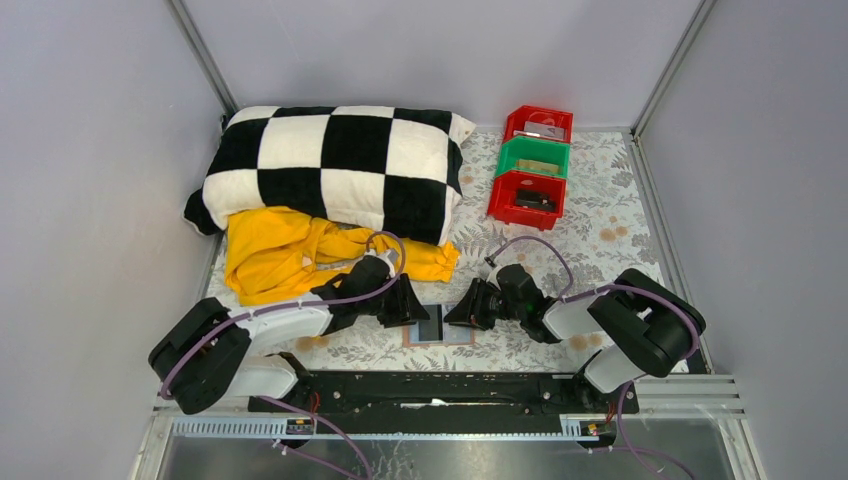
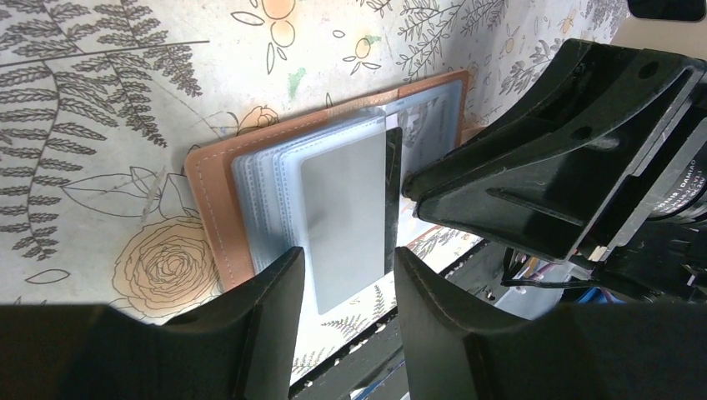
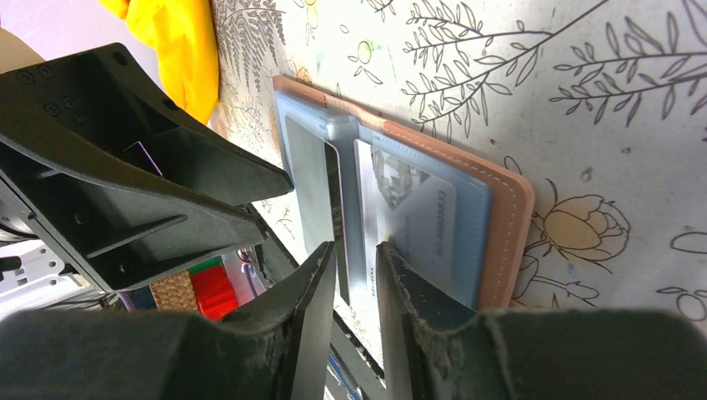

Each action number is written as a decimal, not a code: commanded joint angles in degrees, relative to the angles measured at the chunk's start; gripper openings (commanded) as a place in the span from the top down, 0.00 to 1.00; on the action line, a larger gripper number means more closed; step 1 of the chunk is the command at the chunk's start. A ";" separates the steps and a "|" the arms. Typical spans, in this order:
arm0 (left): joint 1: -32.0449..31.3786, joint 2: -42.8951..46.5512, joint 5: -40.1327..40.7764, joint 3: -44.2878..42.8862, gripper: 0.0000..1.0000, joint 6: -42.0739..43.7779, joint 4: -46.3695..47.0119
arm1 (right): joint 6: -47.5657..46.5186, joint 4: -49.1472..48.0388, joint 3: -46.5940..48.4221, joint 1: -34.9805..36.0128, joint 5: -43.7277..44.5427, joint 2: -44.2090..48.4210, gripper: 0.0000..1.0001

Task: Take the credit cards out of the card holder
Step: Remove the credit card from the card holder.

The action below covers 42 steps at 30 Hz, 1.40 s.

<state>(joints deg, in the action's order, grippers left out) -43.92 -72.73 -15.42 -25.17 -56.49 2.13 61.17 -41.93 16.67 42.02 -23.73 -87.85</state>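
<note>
The card holder [image 1: 462, 342] lies open on the flowered cloth between my two grippers, tan leather [image 2: 213, 208] outside and grey-blue sleeves inside; it also shows in the right wrist view [image 3: 504, 225]. A dark credit card [image 2: 346, 208] sticks partway out of the sleeves toward the middle fold, its face glaring grey, and also shows in the right wrist view [image 3: 310, 196]. My left gripper [image 2: 346, 283] is open, its fingers on either side of the card's free end. My right gripper [image 3: 357, 267] has only a narrow gap, tips down at the holder's middle fold. Other cards show through the sleeves.
A black-and-white checkered pillow [image 1: 335, 170] and a yellow cloth [image 1: 290, 255] lie at the back left. Red and green bins [image 1: 535, 165] stand at the back right. A black rail [image 1: 440, 385] runs along the near edge just in front of the holder.
</note>
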 commanded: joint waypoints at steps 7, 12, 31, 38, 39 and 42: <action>0.10 -2.42 -1.27 -2.07 0.52 1.10 1.64 | -0.28 -0.72 1.57 0.43 -0.68 -0.88 0.68; 0.00 -2.64 -1.37 -2.08 0.52 1.37 1.57 | 0.41 -2.31 1.85 0.43 -1.38 -1.99 0.68; -0.34 -4.81 -1.69 -2.09 0.52 1.47 2.60 | 4.30 -11.84 -0.08 0.30 -3.76 -5.31 1.00; -0.27 -4.53 -0.95 -1.49 0.52 1.68 1.40 | 0.53 -3.83 -2.17 -3.26 -2.47 1.30 1.00; -0.29 -4.45 -0.91 -1.43 0.52 1.71 1.24 | -0.42 -2.14 -2.18 -3.85 -2.59 2.26 1.00; -0.12 -4.44 -0.67 -1.14 0.52 1.73 1.06 | -3.85 4.01 -1.51 -4.84 -3.05 4.81 1.00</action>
<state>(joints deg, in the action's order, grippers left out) -43.99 -76.73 -17.74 -26.63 -55.92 5.17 62.59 -45.21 14.76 38.68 -27.11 -86.65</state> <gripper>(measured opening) 0.477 0.016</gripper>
